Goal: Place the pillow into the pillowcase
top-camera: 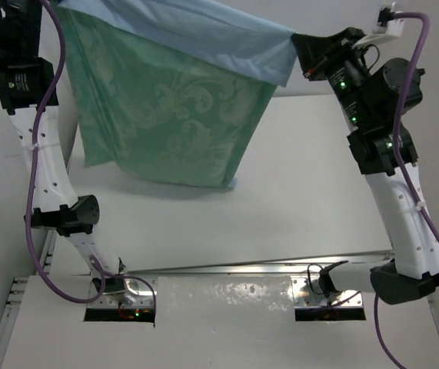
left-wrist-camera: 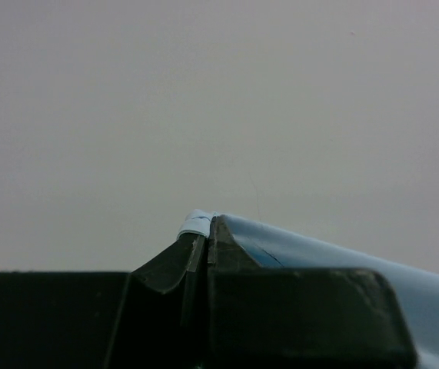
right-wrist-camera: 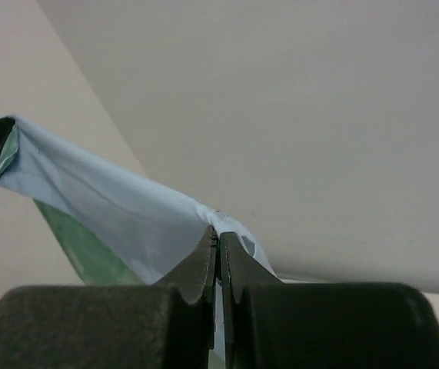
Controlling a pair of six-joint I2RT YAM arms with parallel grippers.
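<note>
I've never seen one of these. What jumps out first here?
The big green patterned pillowcase grabs you first, hanging in the air over the far left of the white table. Its light blue top edge is stretched between the left tool and the right tool, each pinched shut on it.

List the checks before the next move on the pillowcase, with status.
1. Left pincer shut on a corner of the pillowcase: ok.
2. Right pincer shut on the opposite corner: ok.
3. Top edge stretched between the arms, cloth hanging below: ok.
4. Only one layer pinched, mouth free to open: cannot tell.
5. Pillow located: not ok, it appears in no view.
</note>
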